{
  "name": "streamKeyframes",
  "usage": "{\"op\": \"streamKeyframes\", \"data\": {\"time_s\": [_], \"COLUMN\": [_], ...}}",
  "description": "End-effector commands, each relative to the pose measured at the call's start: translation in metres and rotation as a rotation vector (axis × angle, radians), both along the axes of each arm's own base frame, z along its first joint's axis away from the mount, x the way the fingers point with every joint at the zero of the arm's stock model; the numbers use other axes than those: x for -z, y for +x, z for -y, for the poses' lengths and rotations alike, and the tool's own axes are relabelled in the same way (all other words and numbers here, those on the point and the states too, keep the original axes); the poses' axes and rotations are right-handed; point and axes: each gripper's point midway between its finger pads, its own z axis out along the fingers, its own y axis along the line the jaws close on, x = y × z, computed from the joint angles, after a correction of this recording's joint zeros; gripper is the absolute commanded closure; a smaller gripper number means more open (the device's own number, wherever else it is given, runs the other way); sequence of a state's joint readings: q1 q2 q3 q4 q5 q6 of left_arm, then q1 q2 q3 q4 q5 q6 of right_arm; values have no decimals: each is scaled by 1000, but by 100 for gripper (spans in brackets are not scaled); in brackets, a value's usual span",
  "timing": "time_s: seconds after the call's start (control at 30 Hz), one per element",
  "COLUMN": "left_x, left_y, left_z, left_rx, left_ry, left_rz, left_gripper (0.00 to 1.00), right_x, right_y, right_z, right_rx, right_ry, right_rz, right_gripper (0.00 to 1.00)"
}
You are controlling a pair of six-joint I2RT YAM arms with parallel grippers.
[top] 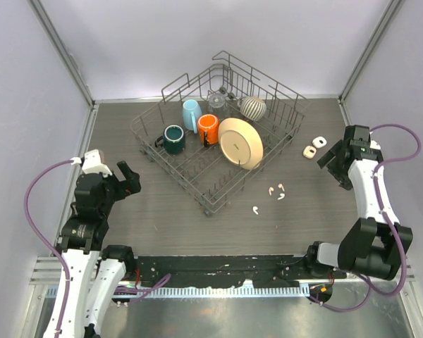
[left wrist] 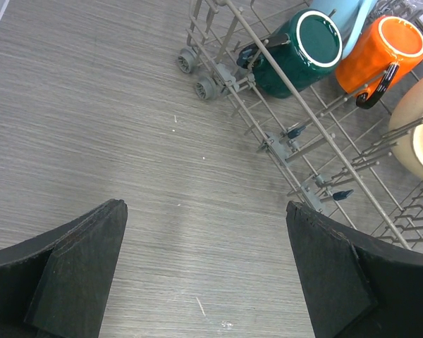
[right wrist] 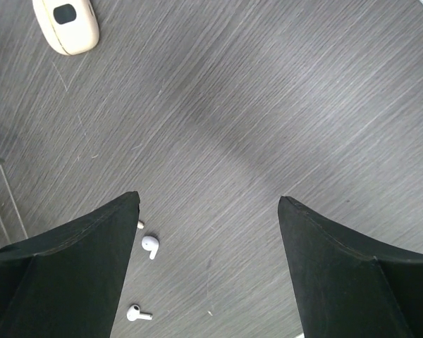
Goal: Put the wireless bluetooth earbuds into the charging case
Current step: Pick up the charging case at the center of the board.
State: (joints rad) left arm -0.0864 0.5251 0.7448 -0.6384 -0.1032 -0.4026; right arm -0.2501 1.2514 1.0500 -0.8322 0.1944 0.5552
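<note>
Both wide open and empty, the left end effector and right end effector hover over the desk. Earbuds lie there, apart from the charging case; likely light, hard and slippery, so pinch across the bud.

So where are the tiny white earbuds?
In the top view, the earbuds lie on the table right of centre, just past the rack's near corner: a small cluster, with one apart, closer to the near edge.
</note>
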Motion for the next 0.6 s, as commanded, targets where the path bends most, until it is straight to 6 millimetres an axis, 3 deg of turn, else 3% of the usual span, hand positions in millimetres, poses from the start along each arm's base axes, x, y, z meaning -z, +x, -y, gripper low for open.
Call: {"op": "streamKeyframes", "data": {"time_s": [0.0, 0.43, 0.57], "left_x": [-11, -10, -8], "left_y": [1, 2, 3], "left_z": [-2, -3, -2], "left_rx": [16, 23, 30], "left_ry": [44, 65, 61], "left_rz": [33, 37, 27], "left_gripper": [0, 0, 0], "right_x": [3, 16, 32], "right_y": [23, 104, 122], "right_z": [3, 16, 18], "right_rx": [31, 8, -2], "right_ry": [47, 102, 127], "right_rz": [36, 59, 24], "right_gripper": [17, 19, 21]}}
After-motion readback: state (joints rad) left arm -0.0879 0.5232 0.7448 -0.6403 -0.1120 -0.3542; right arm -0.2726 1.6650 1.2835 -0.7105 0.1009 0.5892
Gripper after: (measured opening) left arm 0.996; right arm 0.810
